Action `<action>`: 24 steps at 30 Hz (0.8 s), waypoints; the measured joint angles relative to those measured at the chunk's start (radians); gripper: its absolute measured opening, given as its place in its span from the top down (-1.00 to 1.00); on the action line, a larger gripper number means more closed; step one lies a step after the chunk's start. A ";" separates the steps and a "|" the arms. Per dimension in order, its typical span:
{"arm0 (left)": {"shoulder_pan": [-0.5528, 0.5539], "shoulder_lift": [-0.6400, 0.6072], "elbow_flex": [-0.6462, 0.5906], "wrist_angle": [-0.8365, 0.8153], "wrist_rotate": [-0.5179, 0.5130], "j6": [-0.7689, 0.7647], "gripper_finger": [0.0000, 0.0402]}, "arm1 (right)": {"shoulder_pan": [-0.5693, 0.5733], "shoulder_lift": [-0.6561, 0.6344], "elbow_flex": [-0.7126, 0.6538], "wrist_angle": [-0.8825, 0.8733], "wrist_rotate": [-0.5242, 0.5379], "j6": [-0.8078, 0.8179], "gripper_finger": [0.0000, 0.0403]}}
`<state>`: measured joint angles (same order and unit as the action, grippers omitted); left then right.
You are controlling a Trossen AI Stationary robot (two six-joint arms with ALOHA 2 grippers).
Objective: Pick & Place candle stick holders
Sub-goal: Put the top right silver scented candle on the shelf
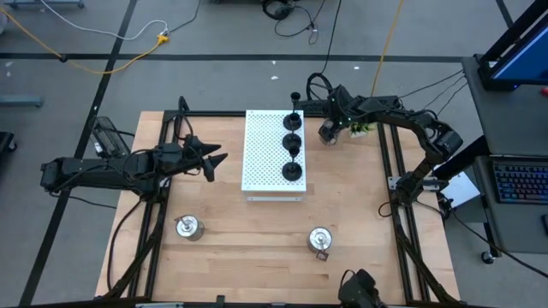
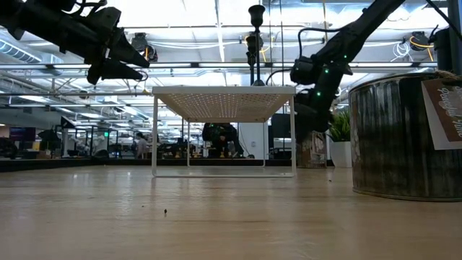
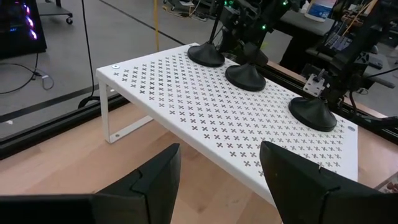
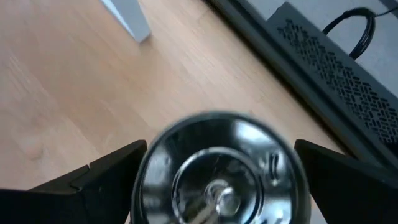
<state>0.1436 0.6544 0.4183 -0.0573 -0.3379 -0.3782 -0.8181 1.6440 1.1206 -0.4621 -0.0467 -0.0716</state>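
Note:
Black candle stick holders stand in a row by their round bases along the right side of the white perforated board; three bases show in the left wrist view. Two silver holders stand on the table near the front, one left and one right. My right gripper is right of the board's far corner, open over a third silver holder. My left gripper is open and empty in the air left of the board. My right gripper does not hold the silver holder; its round upper rim shows between the two open fingers, one on each side. The fingers come from above, pointing down. The holder is upright with its open top toward the wrist camera. Its bottom is on the table.
A small green plant stands just right of my right gripper. Black frame rails run along the table's left and right sides. In the low view the near silver holder fills the right side. People show far behind the table.

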 joint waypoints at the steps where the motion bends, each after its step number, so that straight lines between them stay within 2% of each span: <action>1: 0.000 0.000 0.000 0.000 0.000 0.000 -0.12 | 0.000 0.000 0.000 -0.009 0.000 0.000 -0.99; 6: 0.000 0.000 0.000 -0.001 0.000 0.006 -0.12 | 0.000 0.000 -0.002 -0.051 0.001 -0.042 -0.99; 24: 0.000 0.000 0.000 -0.002 0.000 0.005 -0.12 | 0.001 0.000 -0.052 0.067 -0.001 -0.029 -0.96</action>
<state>0.1432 0.6541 0.4183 -0.0593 -0.3378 -0.3733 -0.8169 1.6440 1.0683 -0.3951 -0.0481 -0.1001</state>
